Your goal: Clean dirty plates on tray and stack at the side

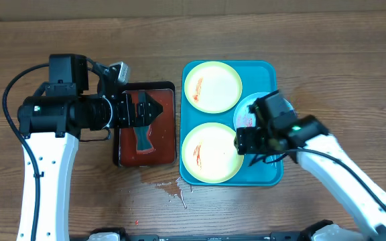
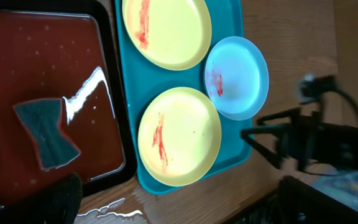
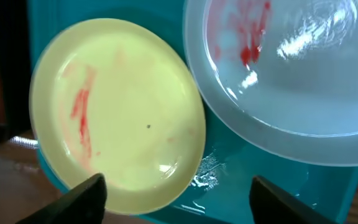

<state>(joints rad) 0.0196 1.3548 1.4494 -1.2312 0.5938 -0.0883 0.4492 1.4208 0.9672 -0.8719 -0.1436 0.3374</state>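
The turquoise tray [image 1: 271, 173] holds three plates with red smears: a yellow-green one at the back [image 1: 212, 87], a yellow-green one at the front [image 1: 206, 154] and a pale blue one [image 1: 245, 112] at the right, partly under my right arm. My right gripper [image 1: 246, 140] hovers open over the tray. In its wrist view [image 3: 182, 202] the front plate's edge [image 3: 117, 118] lies below the fingers, with the blue plate [image 3: 291, 81] farther off. My left gripper [image 1: 158, 110] is open above the black tray, its fingertips [image 2: 58, 199] wide apart and holding nothing.
A black tray with a wet red-brown floor [image 1: 169, 90] sits left of the turquoise tray, with a grey-green sponge [image 1: 142, 138] lying in it. Spilled water [image 1: 173, 187] streaks the wooden table in front of both trays. Water drops glisten on the turquoise tray floor [image 3: 207, 174].
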